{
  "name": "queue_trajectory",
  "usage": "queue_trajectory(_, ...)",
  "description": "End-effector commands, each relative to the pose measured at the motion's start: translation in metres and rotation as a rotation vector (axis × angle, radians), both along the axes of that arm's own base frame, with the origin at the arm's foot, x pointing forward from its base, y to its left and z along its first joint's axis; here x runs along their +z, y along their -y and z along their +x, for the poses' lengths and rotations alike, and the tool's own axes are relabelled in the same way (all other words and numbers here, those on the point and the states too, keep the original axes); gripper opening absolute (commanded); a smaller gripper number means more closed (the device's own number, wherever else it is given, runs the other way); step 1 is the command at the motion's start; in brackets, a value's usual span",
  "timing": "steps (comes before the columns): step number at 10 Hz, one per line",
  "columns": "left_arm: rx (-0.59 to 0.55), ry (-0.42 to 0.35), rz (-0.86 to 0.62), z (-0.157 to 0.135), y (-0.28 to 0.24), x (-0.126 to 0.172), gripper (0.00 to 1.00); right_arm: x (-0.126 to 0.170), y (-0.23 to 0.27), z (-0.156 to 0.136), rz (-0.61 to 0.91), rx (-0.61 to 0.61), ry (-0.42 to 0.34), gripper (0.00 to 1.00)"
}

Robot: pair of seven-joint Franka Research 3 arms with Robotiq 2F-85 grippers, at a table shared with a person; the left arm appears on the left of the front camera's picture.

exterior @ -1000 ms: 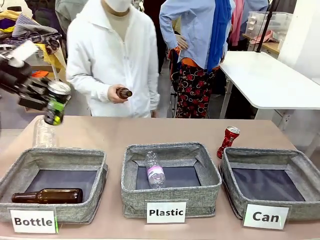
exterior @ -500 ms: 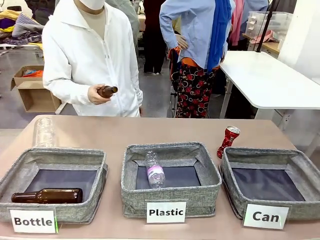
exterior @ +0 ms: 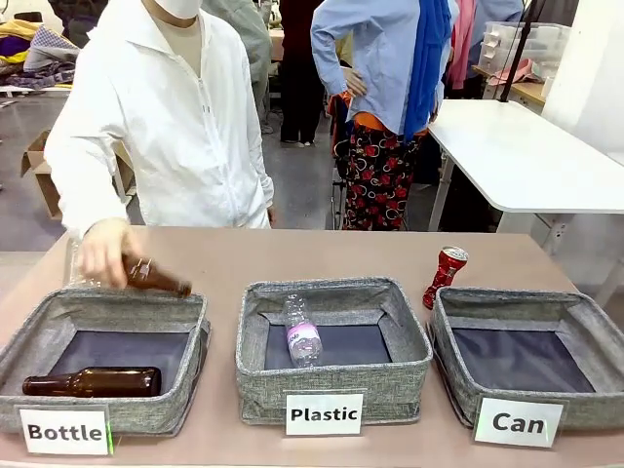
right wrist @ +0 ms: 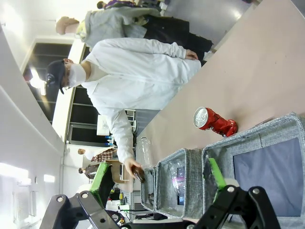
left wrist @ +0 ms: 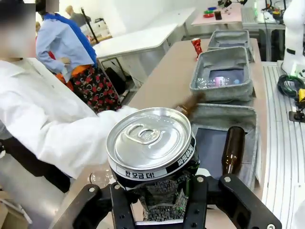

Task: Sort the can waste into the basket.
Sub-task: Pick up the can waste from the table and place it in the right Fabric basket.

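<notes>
**A:** What is the left gripper [left wrist: 157, 193] doing?

**B:** It is clamped on the black can [left wrist: 150, 143]. There is a finger on each side of the can's crumpled body, and its silver top faces the wrist camera. The can is held up in the air, off the table [exterior: 322, 255].

**A:** And the right gripper [right wrist: 159, 176]?

**B:** Its jaws are spread wide, with nothing between the green pads [right wrist: 215, 172].

**A:** Where is the other can?

**B:** The red can [exterior: 445, 276] stands tilted on the table, just behind the far left corner of the Can basket [exterior: 517, 297]. I cannot tell whether it touches the rim. The basket's dark floor is in plain view.

**A:** What about the person?

**B:** The person stands at the far side in a white coat. One hand [exterior: 102, 252] holds a brown bottle [exterior: 156, 278] slanted over the far rim of the Bottle basket [exterior: 58, 302]. A second brown bottle [exterior: 93, 381] lies on its side inside that basket.

**A:** And the middle one?

**B:** The Plastic basket [exterior: 331, 291] has a clear bottle [exterior: 302, 333] lying in it.
</notes>
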State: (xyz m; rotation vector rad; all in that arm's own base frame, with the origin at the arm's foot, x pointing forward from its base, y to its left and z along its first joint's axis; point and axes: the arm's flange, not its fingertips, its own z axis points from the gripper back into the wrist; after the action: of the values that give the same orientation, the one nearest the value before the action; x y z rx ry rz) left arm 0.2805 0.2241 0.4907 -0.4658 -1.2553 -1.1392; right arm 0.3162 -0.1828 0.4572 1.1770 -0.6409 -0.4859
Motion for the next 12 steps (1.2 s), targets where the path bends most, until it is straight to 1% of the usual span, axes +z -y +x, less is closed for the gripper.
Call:
queue_trajectory(1,0.023,0.063,-0.009,-0.016,-0.001,0.008,0.37,-0.001,-0.001,0.003,0.005,-0.005,0.036,1.00)
queue_trajectory(3,0.017,0.066,-0.010,-0.017,0.000,0.004,0.37,-0.001,-0.001,0.003,0.005,-0.005,0.036,1.00)
queue_trajectory(5,-0.011,0.078,0.016,-0.011,0.012,0.008,0.37,-0.001,-0.001,0.003,0.005,-0.005,0.036,1.00)
queue_trajectory(6,-0.012,0.076,0.032,-0.006,0.027,0.012,0.37,-0.001,-0.001,0.003,0.005,-0.005,0.036,1.00)
queue_trajectory(7,0.010,0.080,0.002,0.002,0.051,0.020,0.37,-0.001,-0.001,0.003,0.005,-0.005,0.036,1.00)
queue_trajectory(8,0.034,0.071,-0.011,0.019,0.089,0.028,0.37,-0.001,-0.001,0.003,0.005,-0.005,0.036,1.00)
queue_trajectory(9,0.040,0.072,0.028,0.034,0.126,0.035,0.37,-0.001,-0.001,0.003,0.005,-0.005,0.036,1.00)
queue_trajectory(10,-0.031,0.072,0.045,0.053,0.168,0.038,0.37,-0.001,-0.001,0.003,0.005,-0.005,0.036,1.00)
queue_trajectory(11,-0.109,0.045,0.072,0.076,0.213,0.037,0.37,-0.001,-0.001,0.003,0.005,-0.005,0.036,1.00)
queue_trajectory(12,-0.191,0.047,0.068,0.102,0.264,0.037,0.37,0.000,0.000,0.000,0.000,0.001,0.000,1.00)
